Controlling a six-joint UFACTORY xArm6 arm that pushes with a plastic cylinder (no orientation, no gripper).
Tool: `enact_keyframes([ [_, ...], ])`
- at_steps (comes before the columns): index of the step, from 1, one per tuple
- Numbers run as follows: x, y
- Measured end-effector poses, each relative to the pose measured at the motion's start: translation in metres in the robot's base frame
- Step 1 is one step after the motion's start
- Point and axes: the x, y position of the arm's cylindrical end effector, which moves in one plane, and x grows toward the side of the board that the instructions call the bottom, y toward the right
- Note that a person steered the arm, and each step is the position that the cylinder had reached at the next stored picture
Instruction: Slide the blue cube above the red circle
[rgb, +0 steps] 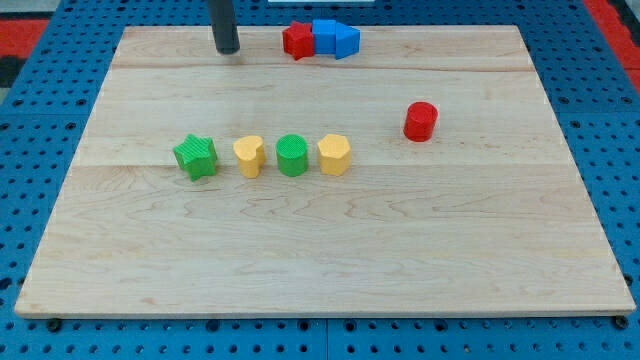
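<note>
The blue cube (325, 37) sits near the board's top edge, touching a red star (297, 40) on its left and a blue triangular block (346, 41) on its right. The red circle (421, 121) stands alone at the view's right, lower than the blue cube. My tip (228, 49) rests on the board near the top edge, to the left of the red star and apart from it.
A row of blocks lies mid-board: a green star (195, 157), a yellow heart (249, 156), a green cylinder (292, 155) and a yellow hexagon (334, 154). The wooden board (320, 260) lies on a blue pegboard.
</note>
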Motion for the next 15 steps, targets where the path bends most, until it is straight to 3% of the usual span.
enact_keyframes([
  [1,-0.020,0.007],
  [3,-0.021,0.014],
  [11,-0.019,0.156],
  [15,0.046,0.166],
])
